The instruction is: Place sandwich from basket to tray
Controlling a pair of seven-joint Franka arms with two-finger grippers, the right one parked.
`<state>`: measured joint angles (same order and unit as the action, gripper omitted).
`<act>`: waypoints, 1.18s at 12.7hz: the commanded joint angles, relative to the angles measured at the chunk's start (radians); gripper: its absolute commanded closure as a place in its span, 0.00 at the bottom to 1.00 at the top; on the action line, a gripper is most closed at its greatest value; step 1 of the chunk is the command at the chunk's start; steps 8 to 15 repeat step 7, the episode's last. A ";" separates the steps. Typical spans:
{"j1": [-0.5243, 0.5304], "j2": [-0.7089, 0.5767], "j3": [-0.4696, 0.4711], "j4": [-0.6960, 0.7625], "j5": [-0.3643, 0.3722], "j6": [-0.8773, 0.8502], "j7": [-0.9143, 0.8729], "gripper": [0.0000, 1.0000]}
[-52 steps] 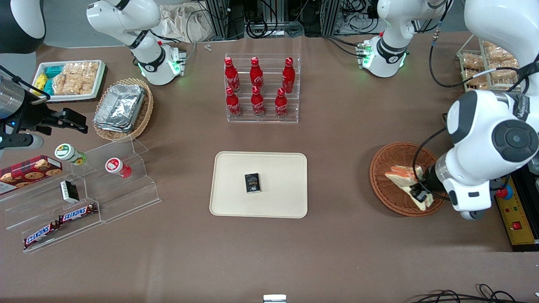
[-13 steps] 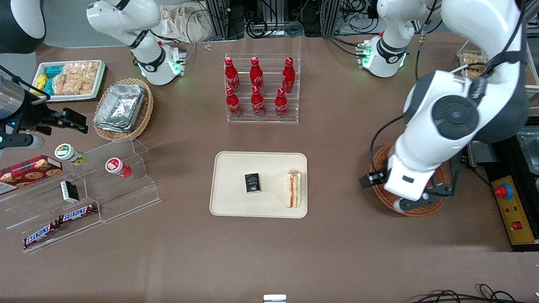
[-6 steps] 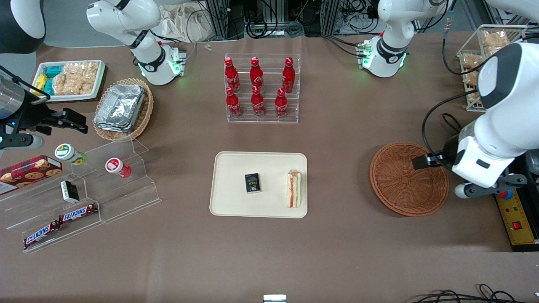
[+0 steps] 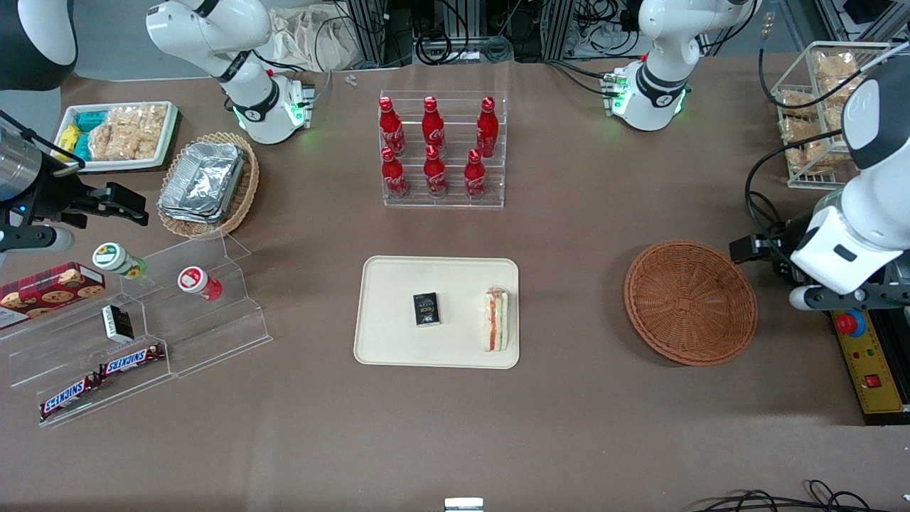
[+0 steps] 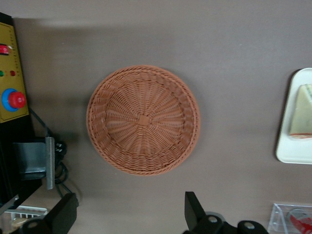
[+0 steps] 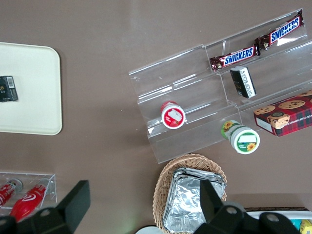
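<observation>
The sandwich (image 4: 495, 319) is a pale wedge with red and green layers. It lies on the cream tray (image 4: 398, 284), close to the rim nearest the basket. The round reddish-brown basket (image 4: 689, 302) sits empty toward the working arm's end of the table. My gripper (image 4: 753, 250) hovers just outside the basket's rim, a little farther from the front camera than its centre. In the left wrist view the gripper (image 5: 127, 214) is open with only bare table between its fingers, and I see the basket (image 5: 143, 119), the tray's edge (image 5: 287, 146) and the sandwich (image 5: 302, 111).
A small black box (image 4: 426, 309) lies on the tray beside the sandwich. A clear rack of red bottles (image 4: 441, 149) stands farther from the front camera. A wire rack of snacks (image 4: 817, 107) and a yellow control box (image 4: 871, 370) sit at the working arm's end.
The sandwich, gripped in the basket four seconds ago, now lies on the tray. Over the last second my arm drew back from above the basket toward its own end of the table.
</observation>
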<state>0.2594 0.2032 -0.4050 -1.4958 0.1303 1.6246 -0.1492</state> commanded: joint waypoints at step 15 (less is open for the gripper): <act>0.012 -0.096 -0.003 -0.107 -0.046 0.064 0.010 0.00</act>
